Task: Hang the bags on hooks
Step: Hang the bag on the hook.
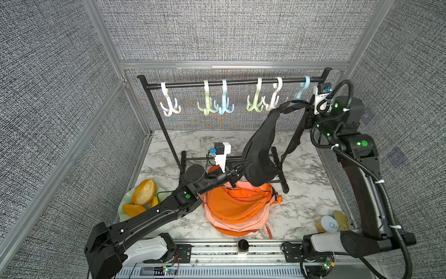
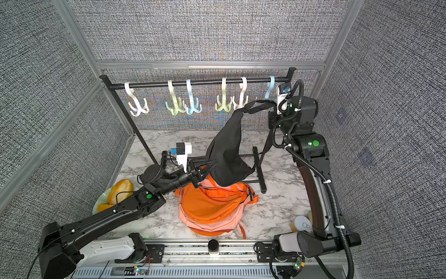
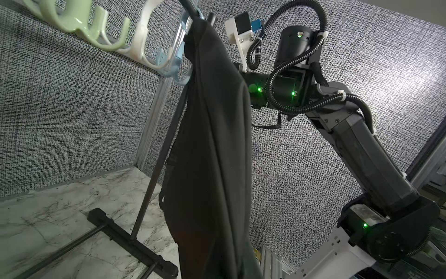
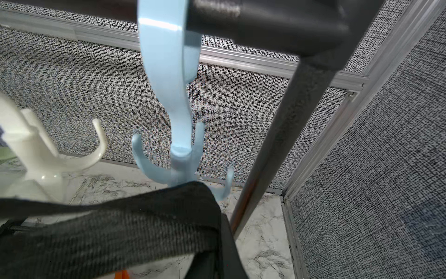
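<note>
Right gripper (image 1: 307, 107), closed, pinches the strap (image 4: 120, 217) by the far-right blue hook (image 4: 179, 154) (hooked? unclear). Left gripper (image 1: 240, 172), closed, grips the black bag (image 1: 260, 149)

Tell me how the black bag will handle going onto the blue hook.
Probably floppy: the black bag sags and creases where it hangs. Likely light, since it looks flat and empty. Its strap is limp webbing, so it may droop off the blue hook unless kept taut.

Soft, even light fills both top views, whose edges bow the wall panels (image 1: 229, 31). From my left wrist the black bag (image 3: 212, 145) reads dark, almost detail-free. At my right wrist the strap (image 4: 120, 229) and rail (image 4: 265, 21) blur close up.
</note>
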Controlling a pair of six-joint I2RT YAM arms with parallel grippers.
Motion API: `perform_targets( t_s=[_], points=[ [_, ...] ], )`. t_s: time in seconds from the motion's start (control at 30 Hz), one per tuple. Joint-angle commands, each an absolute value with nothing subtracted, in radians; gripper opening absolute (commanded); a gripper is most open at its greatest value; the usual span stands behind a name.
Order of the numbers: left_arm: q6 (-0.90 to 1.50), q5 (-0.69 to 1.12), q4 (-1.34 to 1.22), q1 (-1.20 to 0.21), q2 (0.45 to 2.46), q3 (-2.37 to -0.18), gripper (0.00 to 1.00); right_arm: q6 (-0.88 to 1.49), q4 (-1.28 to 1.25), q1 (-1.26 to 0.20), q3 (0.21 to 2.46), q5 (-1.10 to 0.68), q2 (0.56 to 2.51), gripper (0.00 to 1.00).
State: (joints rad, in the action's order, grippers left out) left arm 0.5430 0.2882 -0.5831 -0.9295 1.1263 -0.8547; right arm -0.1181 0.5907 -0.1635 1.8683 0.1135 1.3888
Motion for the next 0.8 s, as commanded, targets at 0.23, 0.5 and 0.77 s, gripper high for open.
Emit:
perform_targets(
  t_s=[0.23, 0.5, 0.77],
  points=[
    [0.532, 0.267, -0.589, -0.93, 1.126, -0.878, 0.0, -0.121, 0.586, -0.161, 1.906, 0.103, 1.414, 0.0],
    [0.569, 0.269, -0.616, -0.938, 1.139, -0.83, 0.0, -0.152, 0.562, -0.161, 1.83, 0.139, 1.409, 0.0],
    [0.572, 0.264, -0.608, -0.966, 1.158, -0.827, 0.0, -0.161, 0.524, -0.161, 1.763, 0.168, 1.373, 0.12]
  ],
)
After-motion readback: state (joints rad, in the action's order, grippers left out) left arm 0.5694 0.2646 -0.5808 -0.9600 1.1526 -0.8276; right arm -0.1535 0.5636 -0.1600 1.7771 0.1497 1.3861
